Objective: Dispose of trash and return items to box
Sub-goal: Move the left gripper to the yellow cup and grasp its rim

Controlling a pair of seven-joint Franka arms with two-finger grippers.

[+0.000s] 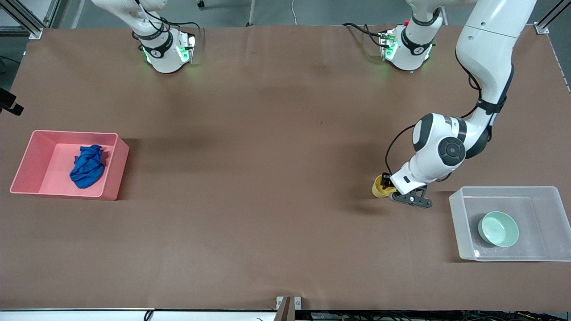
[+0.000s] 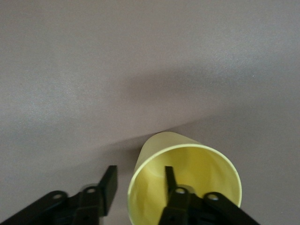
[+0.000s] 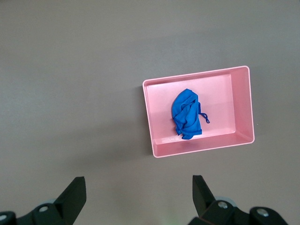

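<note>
Lowest in the front view, at the lower right of the frame, the clear box sits on the brown table with the mint-green bowl resting inside it on the bottom. Just above and beside the box, toward the frame's middle, the left gripper is down at the yellow cup; the left wrist view shows the cup with one finger inside its mouth and the other finger outside its wall, so the fingers straddle the rim with a gap still visible between the outer finger and the cup. At the frame's left edge, a little higher up, the pink bin holds the crumpled blue cloth on its floor. The right wrist view looks straight down on that bin and cloth, with the right gripper high over the table, its fingers spread wide and holding nothing. The right arm waits near its base at the upper left.
</note>
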